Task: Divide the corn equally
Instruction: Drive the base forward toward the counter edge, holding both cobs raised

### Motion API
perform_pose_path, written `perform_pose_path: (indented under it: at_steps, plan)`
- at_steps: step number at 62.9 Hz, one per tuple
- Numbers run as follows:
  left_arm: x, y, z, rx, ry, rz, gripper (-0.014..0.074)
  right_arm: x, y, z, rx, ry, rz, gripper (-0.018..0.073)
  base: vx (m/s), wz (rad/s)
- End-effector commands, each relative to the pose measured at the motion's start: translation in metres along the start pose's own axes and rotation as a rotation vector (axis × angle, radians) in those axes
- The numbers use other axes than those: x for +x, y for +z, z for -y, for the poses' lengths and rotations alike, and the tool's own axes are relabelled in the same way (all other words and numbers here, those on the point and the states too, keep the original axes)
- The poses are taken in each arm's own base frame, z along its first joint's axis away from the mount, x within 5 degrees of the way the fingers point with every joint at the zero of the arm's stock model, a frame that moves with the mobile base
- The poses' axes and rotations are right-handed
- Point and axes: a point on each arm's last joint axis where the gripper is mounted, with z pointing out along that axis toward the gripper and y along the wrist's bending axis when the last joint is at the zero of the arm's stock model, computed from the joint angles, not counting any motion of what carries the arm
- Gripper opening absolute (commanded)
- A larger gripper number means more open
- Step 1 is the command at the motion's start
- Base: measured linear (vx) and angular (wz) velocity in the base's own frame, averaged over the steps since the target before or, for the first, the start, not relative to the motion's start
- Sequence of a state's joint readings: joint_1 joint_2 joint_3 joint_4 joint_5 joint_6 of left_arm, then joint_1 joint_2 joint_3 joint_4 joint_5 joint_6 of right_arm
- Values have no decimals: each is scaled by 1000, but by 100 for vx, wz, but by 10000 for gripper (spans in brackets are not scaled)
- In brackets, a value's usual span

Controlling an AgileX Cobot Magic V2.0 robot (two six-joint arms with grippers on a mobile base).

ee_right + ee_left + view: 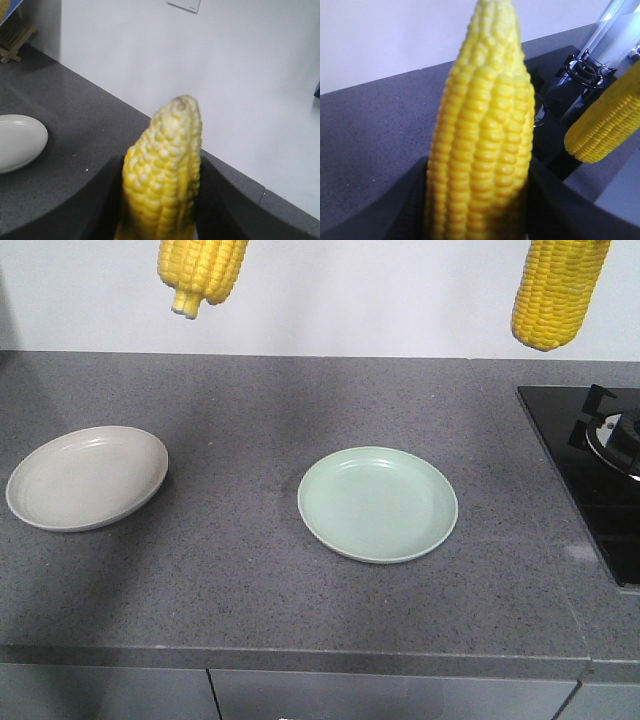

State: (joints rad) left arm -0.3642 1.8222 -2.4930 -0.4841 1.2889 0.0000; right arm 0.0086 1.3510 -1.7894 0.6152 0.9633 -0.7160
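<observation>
Two yellow corn cobs hang in the air at the top of the front view, one at the left (201, 270) and one at the right (556, 290); the grippers holding them are cut off above the frame. In the left wrist view my left gripper (479, 200) is shut on a corn cob (482, 130) that stands up between the dark fingers, and the other cob (607, 125) shows to its right. The right gripper (160, 200) is shut on its corn cob (164, 160), tip pointing up. Below stand a beige plate (85, 480) and a green plate (378, 504), nothing on either.
A black stove top (560, 430) with a burner (615, 435) sits at the counter's right end, seen also as the burner (587, 70) in the left wrist view. A pale plate (17, 142) lies left of the right gripper. A white wall runs behind the grey counter (250, 580).
</observation>
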Motion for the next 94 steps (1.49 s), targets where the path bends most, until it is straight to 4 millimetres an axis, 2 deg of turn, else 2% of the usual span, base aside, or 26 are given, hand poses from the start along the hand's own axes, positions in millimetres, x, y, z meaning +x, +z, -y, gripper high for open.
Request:
perform_pose_path:
  at_steps: [1, 94]
  plan:
    - [-8, -27, 18, 44, 23, 96, -6, -15, -13, 0, 45, -7, 102, -6, 6, 0]
    - [-8, -27, 18, 44, 23, 96, -6, -15, -13, 0, 45, -7, 102, -6, 5, -2]
